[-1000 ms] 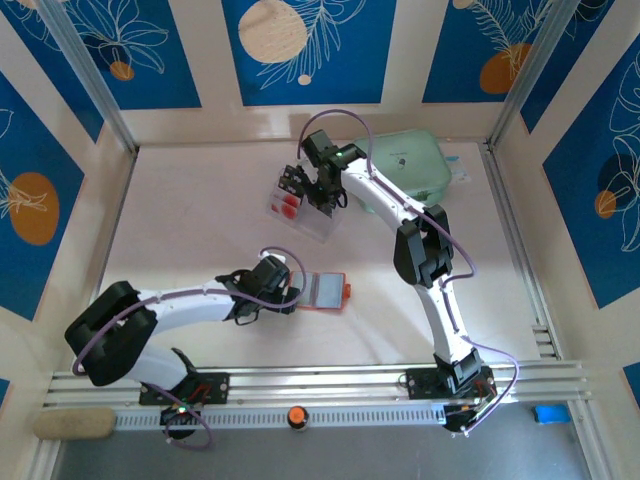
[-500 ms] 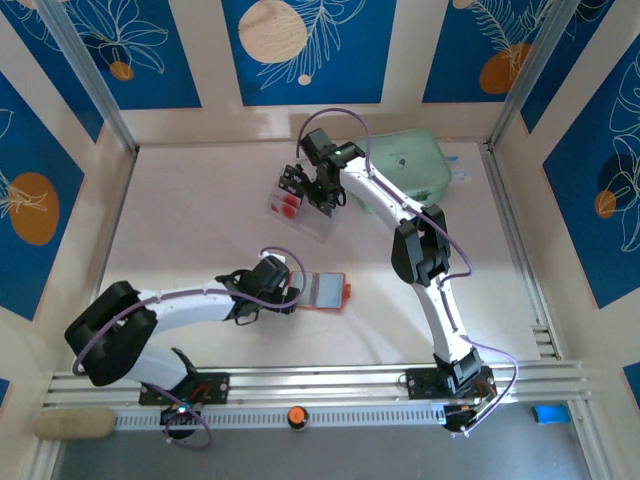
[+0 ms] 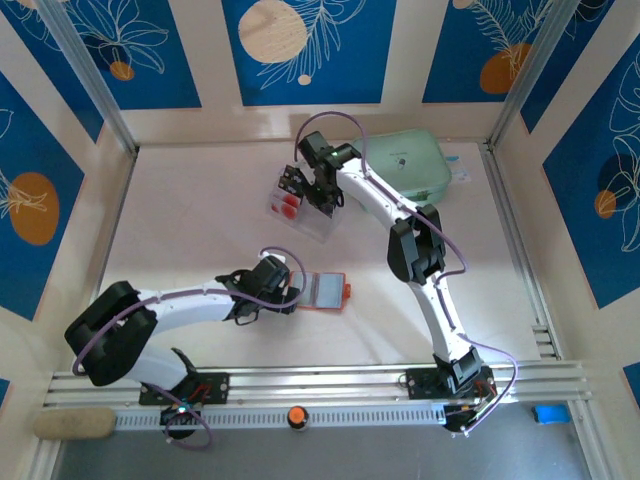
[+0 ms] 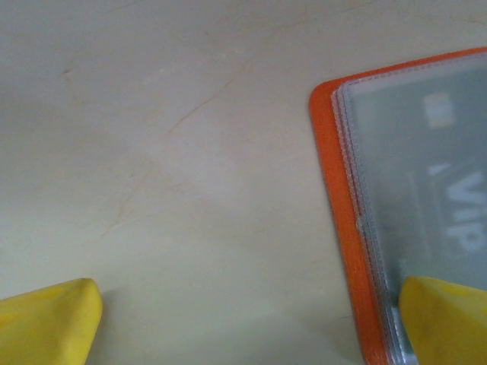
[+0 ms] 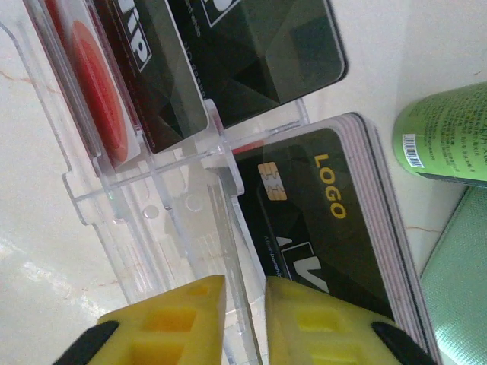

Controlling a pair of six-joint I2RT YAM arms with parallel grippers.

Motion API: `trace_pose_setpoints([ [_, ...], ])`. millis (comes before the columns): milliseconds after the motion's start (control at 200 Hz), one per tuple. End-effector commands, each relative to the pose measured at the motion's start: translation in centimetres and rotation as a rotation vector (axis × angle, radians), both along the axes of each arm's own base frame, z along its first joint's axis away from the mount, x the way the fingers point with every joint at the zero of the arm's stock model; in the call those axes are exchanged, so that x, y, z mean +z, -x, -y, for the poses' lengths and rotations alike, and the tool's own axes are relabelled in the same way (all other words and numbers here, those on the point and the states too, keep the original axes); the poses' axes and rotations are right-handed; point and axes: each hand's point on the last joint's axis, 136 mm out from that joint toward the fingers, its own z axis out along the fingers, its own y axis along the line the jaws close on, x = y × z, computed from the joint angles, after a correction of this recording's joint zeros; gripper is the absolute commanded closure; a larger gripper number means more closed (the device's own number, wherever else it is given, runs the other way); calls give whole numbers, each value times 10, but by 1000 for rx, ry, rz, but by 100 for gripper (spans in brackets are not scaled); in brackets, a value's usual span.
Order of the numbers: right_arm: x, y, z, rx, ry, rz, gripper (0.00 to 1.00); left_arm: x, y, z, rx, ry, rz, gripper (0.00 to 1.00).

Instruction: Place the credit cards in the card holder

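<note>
The orange-red card holder [image 3: 325,292] lies open on the table, and a grey card marked VIP shows in its clear pocket [image 4: 426,198]. My left gripper [image 3: 291,292] sits low beside it, open wide [image 4: 247,327], with the right fingertip [image 4: 445,319] over the holder's near corner. The credit cards [image 3: 293,200] stand in a clear plastic tray [image 5: 152,228]. A black stack has a LOGO card [image 5: 327,220] on top, and more black and red-and-white cards [image 5: 152,61] lie beyond. My right gripper [image 5: 245,319] hovers over the tray, jaws slightly apart astride a clear divider wall, holding nothing.
A mint-green zip pouch [image 3: 405,165] lies to the right of the tray, its edge [image 5: 464,289] close to the card stack. A green cylinder with a barcode label [image 5: 449,137] lies next to it. The pale table [image 4: 190,152] spreads to the left of the holder.
The right arm has shifted slightly left over the tray and its jaws have eased a little apart. The left arm and the card holder have not moved.
</note>
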Motion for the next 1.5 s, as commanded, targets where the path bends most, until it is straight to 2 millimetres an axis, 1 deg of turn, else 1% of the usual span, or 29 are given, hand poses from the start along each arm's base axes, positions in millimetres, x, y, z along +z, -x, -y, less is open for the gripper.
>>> trace_pose_setpoints([
  [0,1,0,-2,20,21,4,75,5,-2,-6,19,-1,18,0],
  [135,5,0,-4,22,13,8,74,5,-2,-6,18,-2,20,0],
  [340,17,-4,-4,21,18,43,74,5,-2,-6,19,0,18,0],
  [495,26,-6,-4,19,10,61,78,4,-2,-6,18,-1,17,0],
  [570,24,-6,-5,20,10,55,80,4,-2,-5,18,-1,17,0],
  [770,14,-3,-3,21,22,31,81,4,-1,-6,18,1,17,0],
  [1020,10,-5,-2,28,38,37,73,3,0,-8,19,-3,18,0],
  [1285,14,-11,-1,29,44,67,72,3,-1,-7,19,-1,18,0],
  [1495,-1,-10,4,31,77,43,72,4,-2,-7,19,1,21,0],
])
